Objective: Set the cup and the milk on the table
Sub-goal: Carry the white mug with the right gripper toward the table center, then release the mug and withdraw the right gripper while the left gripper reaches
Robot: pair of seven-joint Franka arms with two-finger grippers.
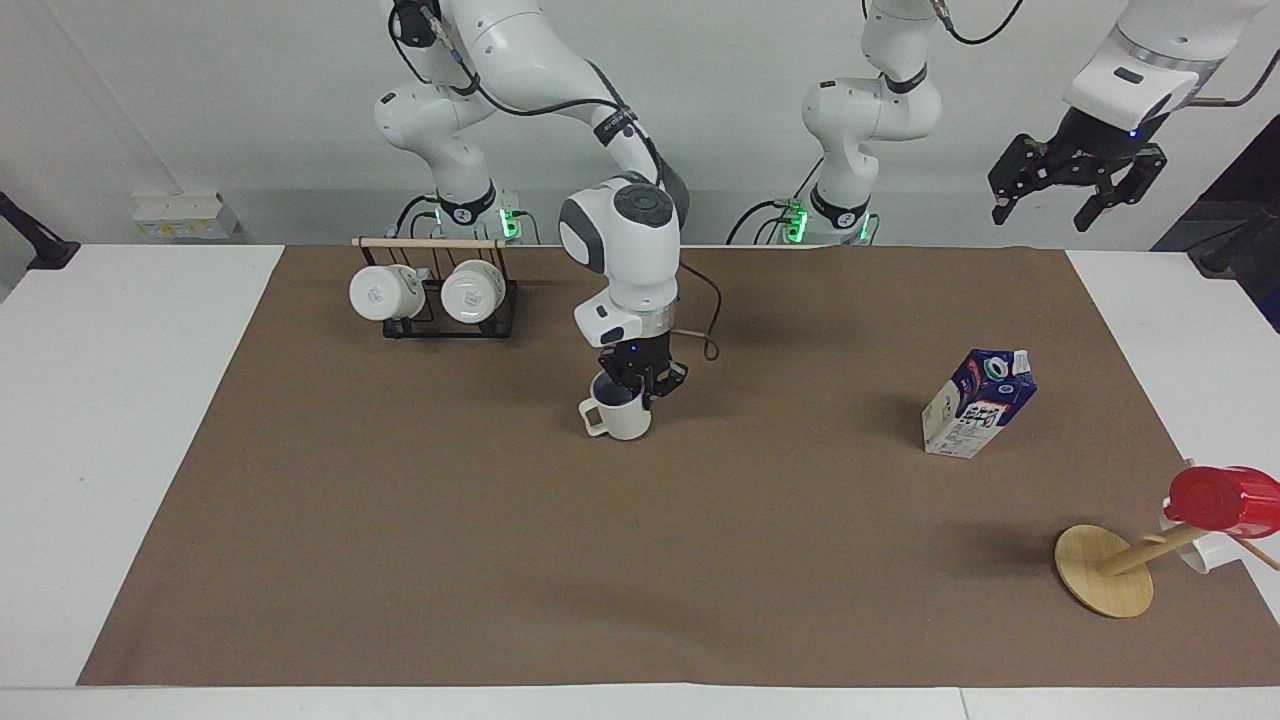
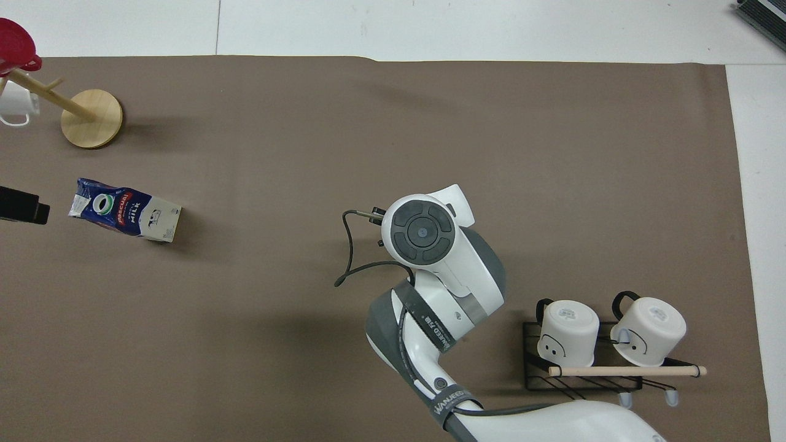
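The cream-beige cup (image 1: 620, 418) is upright at the middle of the brown sheet (image 1: 600, 560) on the white table (image 1: 120, 420), on or just above it. My right gripper (image 1: 640, 385) is opening at the cup's rim, one finger inside. In the overhead view the right arm's wrist (image 2: 424, 230) hides the cup. The milk (image 1: 975, 402) stands upright on the sheet toward the left arm's end and also shows in the overhead view (image 2: 126, 209). My left gripper (image 1: 1075, 185) waits open, high over that end.
A black rack (image 1: 430, 293) with two white mugs stands near the right arm's base (image 2: 608, 344). A wooden mug tree (image 1: 1103, 570) with a red cup (image 1: 1220, 497) stands at the left arm's end, farther from the robots than the milk.
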